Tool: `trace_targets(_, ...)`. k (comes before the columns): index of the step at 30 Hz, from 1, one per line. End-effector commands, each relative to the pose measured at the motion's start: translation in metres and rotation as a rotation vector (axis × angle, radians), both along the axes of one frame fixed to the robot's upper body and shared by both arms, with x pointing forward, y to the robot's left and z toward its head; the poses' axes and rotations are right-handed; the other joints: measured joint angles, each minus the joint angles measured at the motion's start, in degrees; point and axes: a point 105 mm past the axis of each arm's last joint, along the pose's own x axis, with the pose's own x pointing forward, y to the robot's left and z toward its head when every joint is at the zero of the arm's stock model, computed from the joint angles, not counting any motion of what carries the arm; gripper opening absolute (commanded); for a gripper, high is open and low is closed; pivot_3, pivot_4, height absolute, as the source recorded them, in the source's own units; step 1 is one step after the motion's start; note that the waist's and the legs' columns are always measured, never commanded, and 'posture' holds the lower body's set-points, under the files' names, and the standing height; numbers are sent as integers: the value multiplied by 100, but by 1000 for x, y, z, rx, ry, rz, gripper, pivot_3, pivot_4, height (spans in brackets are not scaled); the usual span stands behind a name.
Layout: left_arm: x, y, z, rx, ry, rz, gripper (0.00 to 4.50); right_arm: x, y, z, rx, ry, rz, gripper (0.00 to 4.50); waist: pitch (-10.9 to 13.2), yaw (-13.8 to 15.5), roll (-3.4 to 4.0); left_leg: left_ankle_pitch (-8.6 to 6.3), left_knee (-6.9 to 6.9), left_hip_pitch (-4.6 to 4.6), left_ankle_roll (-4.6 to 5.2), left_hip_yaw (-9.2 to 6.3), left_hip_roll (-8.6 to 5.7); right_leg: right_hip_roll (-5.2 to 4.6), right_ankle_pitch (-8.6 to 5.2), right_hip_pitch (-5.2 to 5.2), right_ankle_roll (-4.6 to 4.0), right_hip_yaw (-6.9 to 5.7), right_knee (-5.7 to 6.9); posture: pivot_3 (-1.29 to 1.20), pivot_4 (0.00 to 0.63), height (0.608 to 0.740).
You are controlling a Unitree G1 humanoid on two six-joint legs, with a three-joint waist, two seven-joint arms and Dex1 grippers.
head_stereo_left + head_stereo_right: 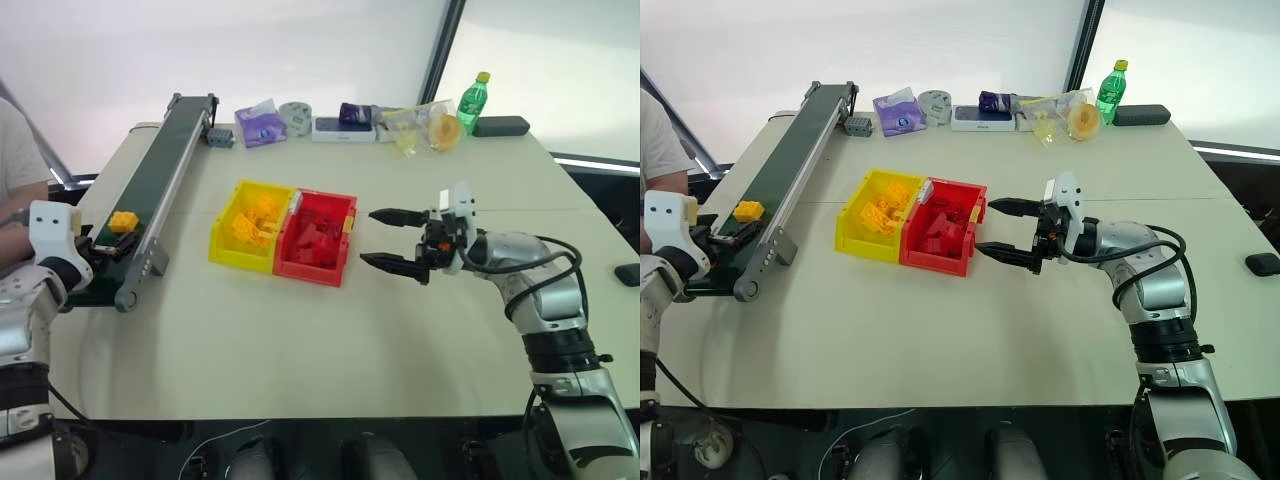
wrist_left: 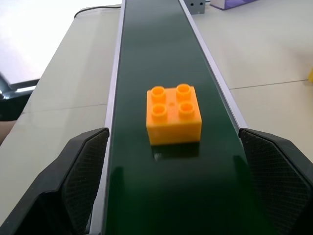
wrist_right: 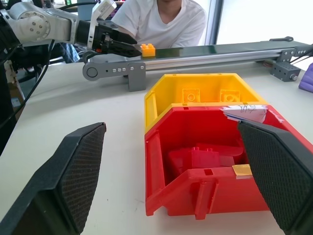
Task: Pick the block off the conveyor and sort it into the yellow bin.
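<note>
The block (image 2: 173, 114) lies on the conveyor (image 1: 160, 175), close to the near end of the belt, at the left side of the table (image 1: 300, 330). It stands flat with its 4 studs facing up. It looks almost square from above, so a clear long axis cannot be told; its sides run nearly along and across the belt. The conveyor itself runs from near left to far, a little toward the right.

The left gripper (image 2: 178, 161) is at the near end of the belt, pointing along it toward the block. Its 2 fingers (image 2: 83, 176) are spread wide, 1 at each side of the belt, and the block is just ahead of them, not touched.

The yellow bin (image 1: 222, 240) stands to the right of the conveyor, joined to the red bin (image 1: 335, 262), and already holds yellow bricks. The right gripper (image 1: 393, 240) is just right of the red bin, pointing left, its fingers spread and holding nothing
</note>
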Motion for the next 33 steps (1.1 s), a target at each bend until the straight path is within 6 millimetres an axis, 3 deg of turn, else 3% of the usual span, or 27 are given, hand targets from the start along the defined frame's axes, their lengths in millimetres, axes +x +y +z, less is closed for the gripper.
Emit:
trace_targets(1,2,0,9,30,-24,-9,4237,-4,-2,14,12,-72,-1,4500,0,0,0,0,0,0,0,0,0,0,0,0,0,0,0,0,150,740)
trace_targets(4,1,0,6,28,-8,-3,3211,-3,-5,14,8,-75,-10,4500,0,0,0,0,0,0,0,0,0,0,0,0,0,0,1,0,150,740)
trace_targets(7,0,-4,11,6,-38,-23,1595,-2,-7,15,7,-79,-20,4500,0,0,0,0,1,0,0,0,0,0,0,0,0,0,1,0,150,740)
trace_targets(8,-1,-5,12,3,-41,-29,1264,-2,-7,15,8,-79,-22,4500,0,0,0,0,1,0,0,0,0,0,0,0,0,0,1,0,150,740)
trace_targets(12,-1,-11,27,45,-90,-41,1294,-1,-8,14,17,-73,-30,4500,0,0,0,0,2,0,0,0,0,0,0,0,0,0,2,0,150,740)
trace_targets(16,8,-42,61,10,-200,-123,1294,6,-12,11,24,-52,-84,4500,0,41,0,0,6,-1,0,-2,0,-1,1,1,1,0,3,0,150,740)
trace_targets(20,22,-80,73,-41,-251,-201,1294,14,-16,7,26,-57,-141,4500,-1,37,-2,-1,12,-3,2,-3,-7,1,5,7,9,0,4,0,150,740)
trace_targets(26,43,-134,59,-82,-237,-290,1294,22,-21,9,42,-76,-221,4500,-1,3,-2,0,14,-2,1,-3,-13,5,5,6,10,3,6,0,150,740)
trace_targets(33,56,-173,45,-161,-212,-366,1294,21,-24,9,35,-93,-234,4500,-1,13,-2,1,14,-2,0,-2,-14,10,5,4,11,4,6,0,150,740)
